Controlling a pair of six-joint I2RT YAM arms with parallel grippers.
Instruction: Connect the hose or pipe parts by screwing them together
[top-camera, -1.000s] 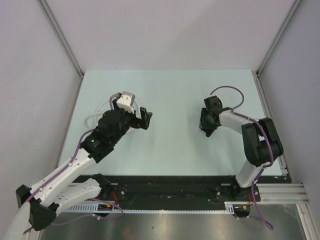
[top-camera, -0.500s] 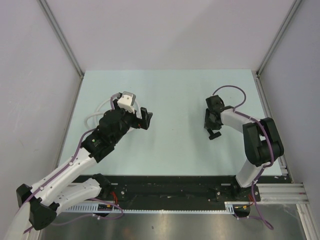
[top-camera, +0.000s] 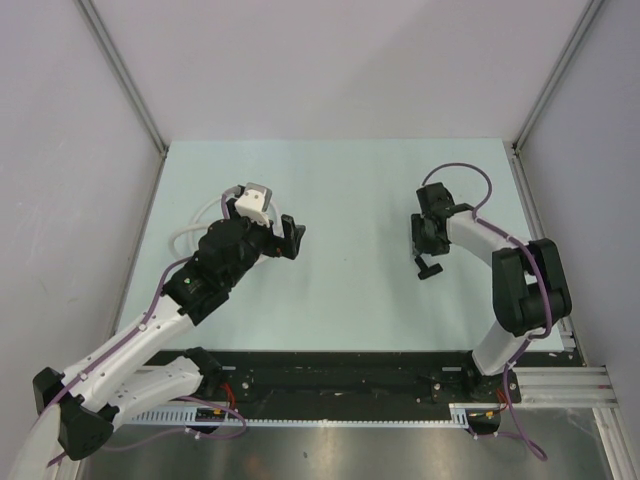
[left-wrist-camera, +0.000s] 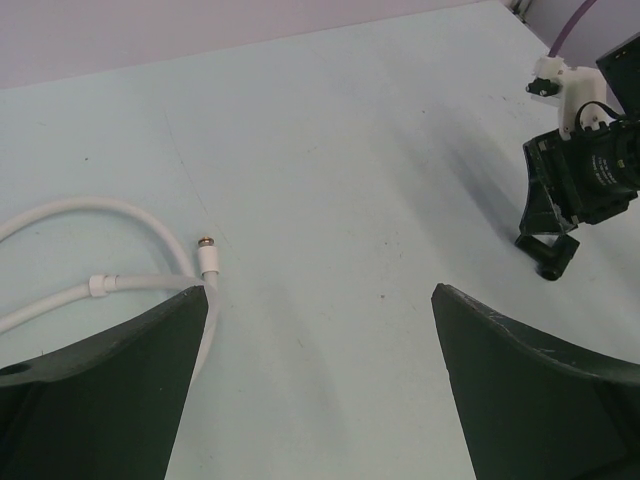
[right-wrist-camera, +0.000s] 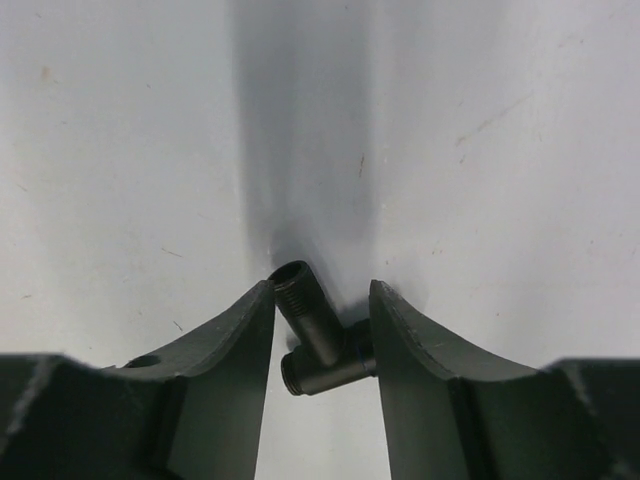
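Black tee fitting (right-wrist-camera: 312, 340) lying on the table beyond my open right fingers (right-wrist-camera: 240, 340), threaded end exposed for mating. Left fingers (left-wrist-camera: 120, 350) spread wide above white tubing (left-wrist-camera: 120, 207) lying on surface (left-wrist-camera: 330, 150), probably lining up on screw end (left-wrist-camera: 207, 247).

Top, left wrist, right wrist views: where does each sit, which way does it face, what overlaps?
Top: above and behind the bases, looking down on the table; left arm, right arm show.
Left wrist: looks across the table past open left fingers at tubing and the right arm.
Right wrist: looks down at the table, right fingers open above a black fitting.
Shared: top and left wrist both show tubing and the right arm.
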